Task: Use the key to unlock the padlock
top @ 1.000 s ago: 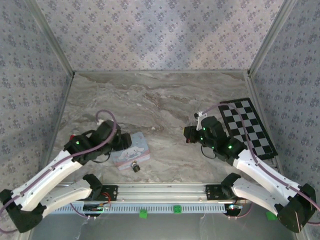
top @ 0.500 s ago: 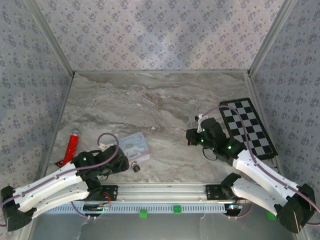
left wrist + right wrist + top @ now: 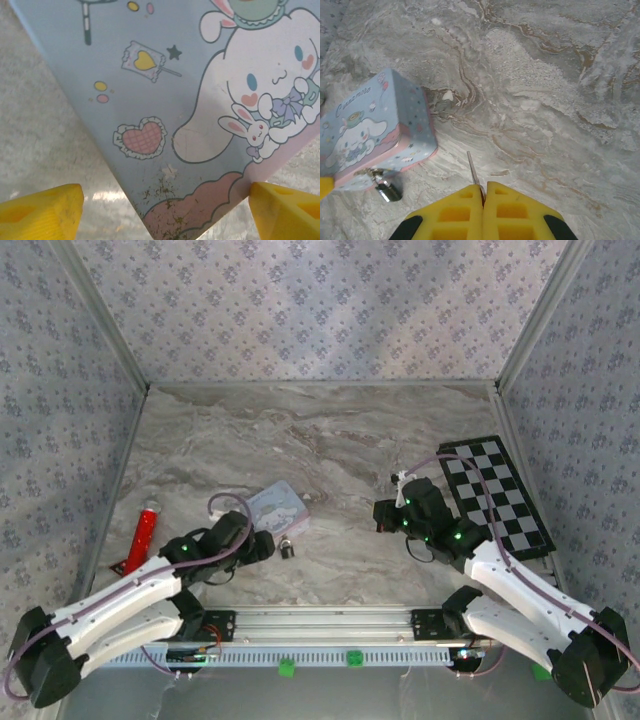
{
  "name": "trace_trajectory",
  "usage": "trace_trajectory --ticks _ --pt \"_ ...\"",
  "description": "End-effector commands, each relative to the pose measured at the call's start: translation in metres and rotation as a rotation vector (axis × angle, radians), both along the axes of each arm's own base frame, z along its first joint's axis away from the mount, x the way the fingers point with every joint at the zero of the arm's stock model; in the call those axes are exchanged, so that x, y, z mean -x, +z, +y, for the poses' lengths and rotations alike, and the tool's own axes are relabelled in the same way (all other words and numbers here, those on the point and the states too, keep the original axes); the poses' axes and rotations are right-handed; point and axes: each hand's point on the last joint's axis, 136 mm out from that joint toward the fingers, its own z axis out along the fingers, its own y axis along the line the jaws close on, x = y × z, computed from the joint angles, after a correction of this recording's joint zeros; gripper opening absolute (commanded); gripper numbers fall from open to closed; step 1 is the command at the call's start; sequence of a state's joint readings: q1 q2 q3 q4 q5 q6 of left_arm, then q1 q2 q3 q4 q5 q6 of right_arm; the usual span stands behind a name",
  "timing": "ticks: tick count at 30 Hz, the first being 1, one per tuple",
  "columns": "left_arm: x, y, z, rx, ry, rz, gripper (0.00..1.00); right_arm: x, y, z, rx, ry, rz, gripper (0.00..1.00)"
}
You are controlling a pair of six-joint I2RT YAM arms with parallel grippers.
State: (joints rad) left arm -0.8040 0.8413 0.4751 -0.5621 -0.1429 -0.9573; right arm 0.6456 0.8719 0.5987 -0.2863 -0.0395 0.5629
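Right hand (image 3: 482, 202): pressed shut, with a thin metal blade pinched between the pads and sticking out forward; it hovers over the right half of the table (image 3: 330, 440), well apart from the lock
Key (image 3: 472, 169): that blade, I judge; only its slim tip shows, and it is not lined up with the lock
Left hand (image 3: 161, 212): fingers spread wide, gripping nothing; they straddle the near corner of the tin, with bare table showing between one finger and the tin's side
Tin (image 3: 277, 508): pale blue with a cartoon picture, lying flat left of the middle, toward the table's near edge
Padlock (image 3: 288, 548): tiny and dark, just beside the tin's near-right side, its shackle apparently through the tin's clasp; which way the keyhole faces is too small to tell
Step in hand: moving the open left hand in to hold the lock so the key can be brought to the lock; unlocking looks not yet begun
Doing it well: close the left hand squarely on the lock's sides rather than the tin's corner, so it cannot swivel, and keep those fingers off the keyhole; turn the right wrist until the blade lines up with the keyhole, approach low and slow, and insert fully before twisting
Risk: a loose lock will swing away from a skewed blade, and the thin key may slip in the pads
Off to the sides: red tool (image 3: 143, 537) by the left edge, checkered board (image 3: 497, 495) by the right edge
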Motion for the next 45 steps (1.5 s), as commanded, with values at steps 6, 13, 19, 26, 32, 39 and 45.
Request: trace_trajectory --ticks 6,13,19,26,32,39,45 --pt "-0.042 -0.004 0.015 -0.172 -0.075 -0.044 0.83 0.001 0.007 0.001 -0.052 -0.015 0.000 0.00" --pt "-0.077 0.000 0.038 -0.293 -0.049 -0.093 0.83 0.002 0.013 0.002 -0.075 -0.017 0.000 0.00" --pt "-0.077 0.029 0.049 -0.285 0.019 -0.168 0.88 0.003 0.015 0.003 -0.103 -0.030 0.016 0.00" --pt "-0.055 0.069 0.030 0.087 0.107 -0.347 0.84 0.004 0.016 0.008 -0.129 -0.032 0.015 0.00" --pt "-0.045 0.069 -0.012 0.277 0.028 -0.435 0.85 0.003 0.013 0.012 -0.127 -0.024 0.019 0.00" --pt "-0.048 0.050 -0.048 0.281 -0.031 -0.419 0.85 0.006 0.006 0.013 -0.129 -0.031 0.026 0.00" --pt "-0.064 0.026 -0.054 0.211 0.001 -0.420 0.76 0.008 0.002 0.011 -0.130 -0.038 0.029 0.00"
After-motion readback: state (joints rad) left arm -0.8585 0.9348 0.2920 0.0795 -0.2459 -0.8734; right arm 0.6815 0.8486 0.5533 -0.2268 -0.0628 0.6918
